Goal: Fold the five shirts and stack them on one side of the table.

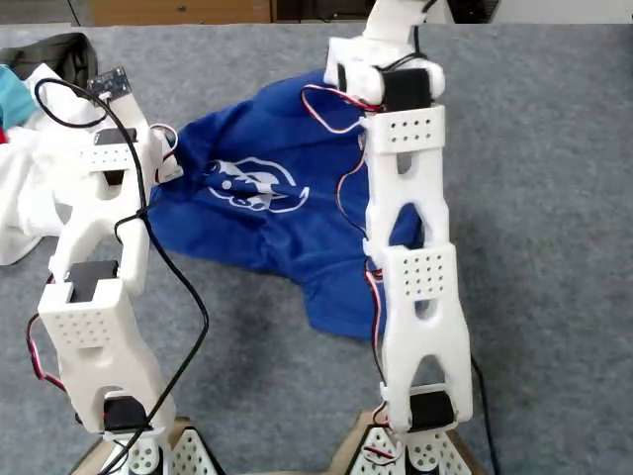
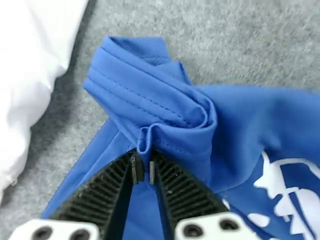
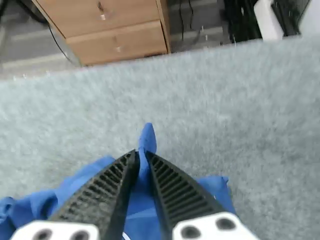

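At far left we see a white shirt [image 1: 25, 188] heaped on the grey table [image 1: 554, 198]. Beside it our left gripper [image 2: 142, 171] pinches a bunched fold of the blue shirt [image 1: 267, 233] lying mid-table, jaws nearly closed. Our right gripper [image 3: 142, 159] is clamped on the shirt's far edge.
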You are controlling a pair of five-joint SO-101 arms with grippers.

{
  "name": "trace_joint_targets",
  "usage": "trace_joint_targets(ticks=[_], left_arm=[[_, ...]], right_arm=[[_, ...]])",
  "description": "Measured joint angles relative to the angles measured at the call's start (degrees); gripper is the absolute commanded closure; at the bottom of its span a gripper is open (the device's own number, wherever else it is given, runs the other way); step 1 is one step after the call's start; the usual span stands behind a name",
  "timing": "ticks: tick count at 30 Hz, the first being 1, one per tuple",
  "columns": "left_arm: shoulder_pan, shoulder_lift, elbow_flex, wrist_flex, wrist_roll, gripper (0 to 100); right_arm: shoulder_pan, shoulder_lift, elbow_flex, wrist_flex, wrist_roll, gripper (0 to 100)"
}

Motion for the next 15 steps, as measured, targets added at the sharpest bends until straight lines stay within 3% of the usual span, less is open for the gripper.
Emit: trace_joint_targets(ticks=[5,15], left_arm=[[0.00,-0.26,-8.00,1.58,-0.35,98],[2.11,-13.45,-28.66,18.29,-4.13,98]], right_arm=[[2.37,-7.38,0.00,0.09,2.02,99.2],[9.85,-22.77,-0.70,3.78,2.29,99.2]])
